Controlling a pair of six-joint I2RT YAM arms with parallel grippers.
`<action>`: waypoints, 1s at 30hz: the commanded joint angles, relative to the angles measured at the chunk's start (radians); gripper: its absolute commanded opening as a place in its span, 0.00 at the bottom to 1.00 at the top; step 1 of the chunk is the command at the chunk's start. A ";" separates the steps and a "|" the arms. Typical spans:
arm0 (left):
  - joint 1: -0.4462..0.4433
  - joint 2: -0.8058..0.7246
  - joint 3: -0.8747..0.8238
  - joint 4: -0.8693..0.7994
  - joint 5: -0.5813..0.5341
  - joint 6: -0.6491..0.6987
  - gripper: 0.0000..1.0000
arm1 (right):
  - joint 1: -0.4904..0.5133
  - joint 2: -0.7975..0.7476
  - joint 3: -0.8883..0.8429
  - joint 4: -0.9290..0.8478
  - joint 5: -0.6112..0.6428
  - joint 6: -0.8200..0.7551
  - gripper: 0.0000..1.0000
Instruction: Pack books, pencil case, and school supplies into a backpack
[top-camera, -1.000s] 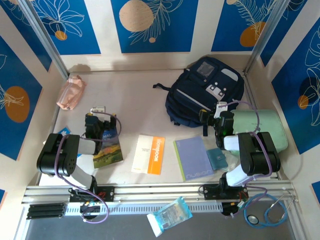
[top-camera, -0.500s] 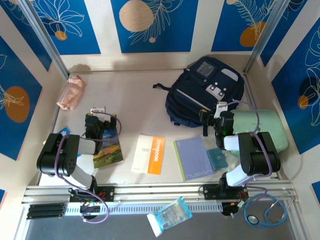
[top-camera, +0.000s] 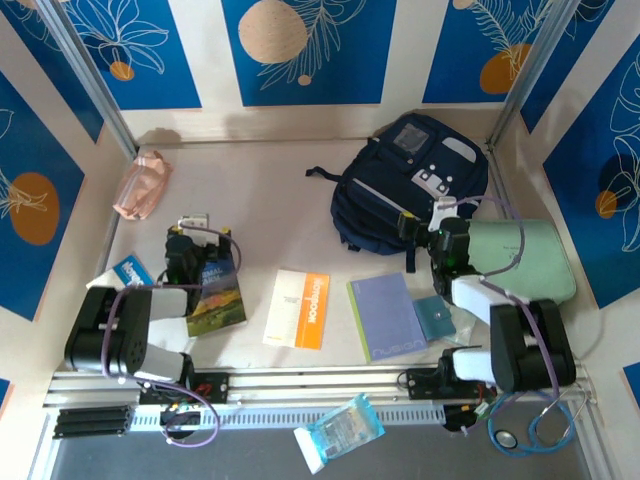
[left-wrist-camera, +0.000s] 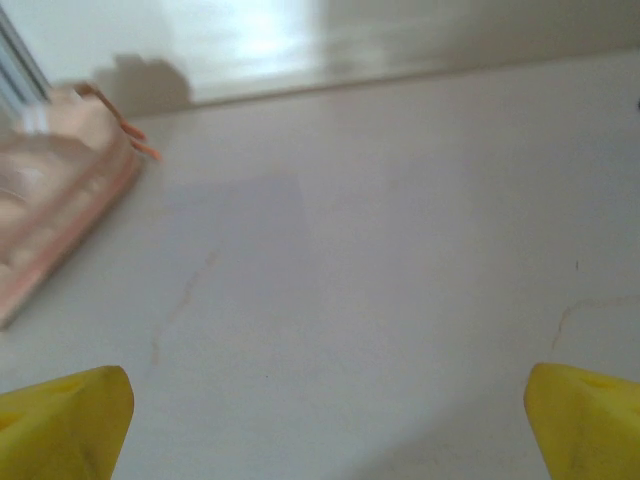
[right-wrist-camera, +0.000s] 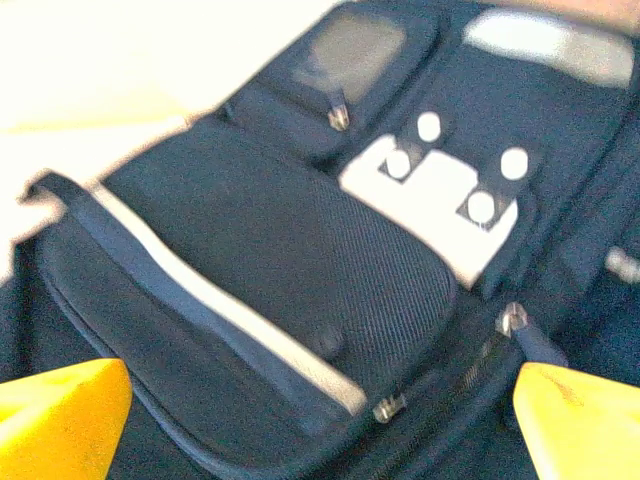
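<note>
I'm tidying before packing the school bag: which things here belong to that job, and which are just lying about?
For the job:
backpack
green book
white book with orange band
lavender notebook
pink pencil case
teal pad

Lying about:
mint-green case
plastic-wrapped packet
stethoscope

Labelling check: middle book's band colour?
Orange, on the white book; clearest in top external.

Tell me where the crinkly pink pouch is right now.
From above, the soft translucent pink pouch lies far left against the side wall, beyond the green landscape-cover book; the left wrist view shows it at left.
</note>
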 joint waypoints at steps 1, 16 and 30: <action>-0.015 -0.154 0.058 -0.176 -0.080 -0.041 1.00 | 0.017 -0.090 0.115 -0.258 -0.011 0.085 0.99; -0.046 -0.352 0.527 -1.007 0.161 -0.430 1.00 | 0.011 0.056 0.551 -0.942 -0.337 0.459 0.99; -0.479 0.105 0.609 -0.729 0.118 -0.921 1.00 | -0.026 0.122 0.535 -0.952 -0.416 0.547 0.99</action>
